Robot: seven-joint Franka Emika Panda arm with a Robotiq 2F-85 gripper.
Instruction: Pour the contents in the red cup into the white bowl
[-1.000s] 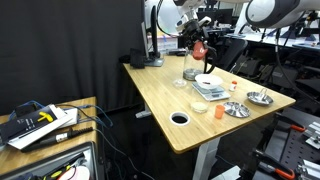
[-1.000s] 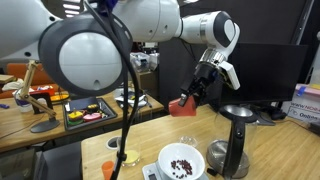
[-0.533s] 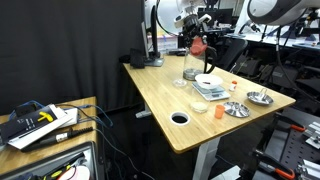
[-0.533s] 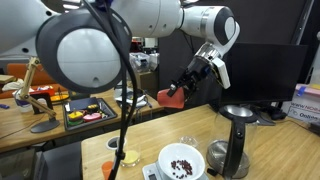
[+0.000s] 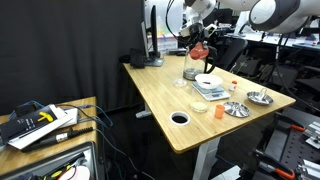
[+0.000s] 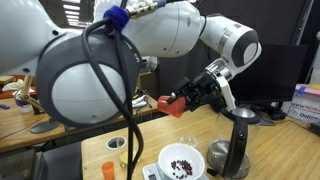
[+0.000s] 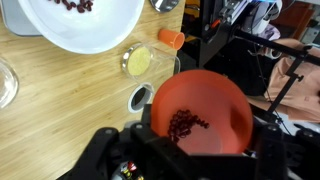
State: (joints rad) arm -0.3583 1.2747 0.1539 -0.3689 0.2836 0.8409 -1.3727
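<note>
In the gripper (image 6: 184,100), the cup (image 6: 168,102), up over the table (image 5: 160,95), left of and higher than the bowl (image 6: 181,161) in an exterior view. Small pieces (image 7: 185,122) in both. In the wrist view, bowl far left; disc (image 7: 139,61) and second cup (image 7: 171,39) between bowl and held cup.

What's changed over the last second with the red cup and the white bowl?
The arm has swung its wrist round, carrying the red cup slightly leftward in an exterior view. The gripper stays shut on the cup, which still holds dark beans. The white bowl, the small orange cup and the metal dishes have not moved.
</note>
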